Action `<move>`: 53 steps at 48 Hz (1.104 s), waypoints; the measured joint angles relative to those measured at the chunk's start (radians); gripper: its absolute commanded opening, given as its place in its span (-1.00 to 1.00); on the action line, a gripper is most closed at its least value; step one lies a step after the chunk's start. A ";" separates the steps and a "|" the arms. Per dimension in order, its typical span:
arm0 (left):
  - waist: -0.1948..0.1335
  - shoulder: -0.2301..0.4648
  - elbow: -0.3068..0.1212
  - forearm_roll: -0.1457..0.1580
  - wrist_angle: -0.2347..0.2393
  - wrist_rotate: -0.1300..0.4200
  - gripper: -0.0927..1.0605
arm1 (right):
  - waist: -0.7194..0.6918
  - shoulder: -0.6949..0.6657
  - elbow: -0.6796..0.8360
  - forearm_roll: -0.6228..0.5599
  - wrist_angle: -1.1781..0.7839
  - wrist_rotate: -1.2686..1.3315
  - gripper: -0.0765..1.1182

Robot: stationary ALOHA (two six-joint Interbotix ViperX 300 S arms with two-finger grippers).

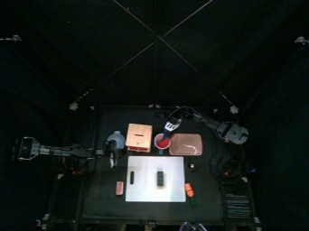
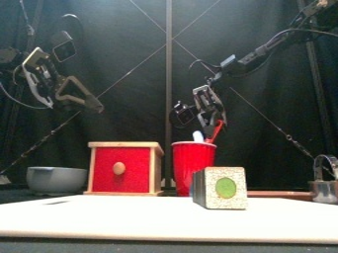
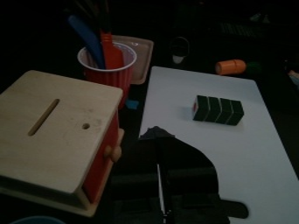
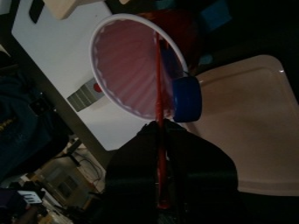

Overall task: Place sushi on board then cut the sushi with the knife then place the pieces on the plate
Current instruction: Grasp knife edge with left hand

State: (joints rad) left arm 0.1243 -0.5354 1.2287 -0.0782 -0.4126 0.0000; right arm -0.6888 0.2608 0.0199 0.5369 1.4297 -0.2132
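Right wrist view: right gripper [image 4: 160, 129] is clenching thin red toy knife [image 4: 158, 79] inside red plastic cup [image 4: 117, 66]. Judged best: lifting straight up, avoiding blue toy knife [image 4: 184, 98]. Dark green sushi roll [image 1: 160, 179] is lying on white cutting board [image 1: 139, 185], near centre.

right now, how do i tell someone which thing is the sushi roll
Find the white cutting board in the middle of the table, in front of the wooden box and red cup. The sushi roll lies at the board's centre. It is a short dark green block with a white end, unlike the orange toy beside the board.
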 measured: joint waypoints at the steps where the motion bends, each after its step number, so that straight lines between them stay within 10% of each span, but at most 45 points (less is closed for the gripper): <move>1: 0.000 0.000 -0.002 0.000 0.000 0.002 -0.87 | 0.000 0.000 -0.003 0.000 0.002 0.000 -0.27; 53: 0.002 -0.080 -0.002 0.000 -0.005 0.003 -0.87 | 0.112 -0.314 -0.023 -0.156 0.046 0.002 -0.29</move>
State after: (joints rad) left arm 0.1258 -0.6151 1.2272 -0.0782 -0.4172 0.0031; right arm -0.5768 -0.0537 -0.0031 0.3804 1.4757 -0.2117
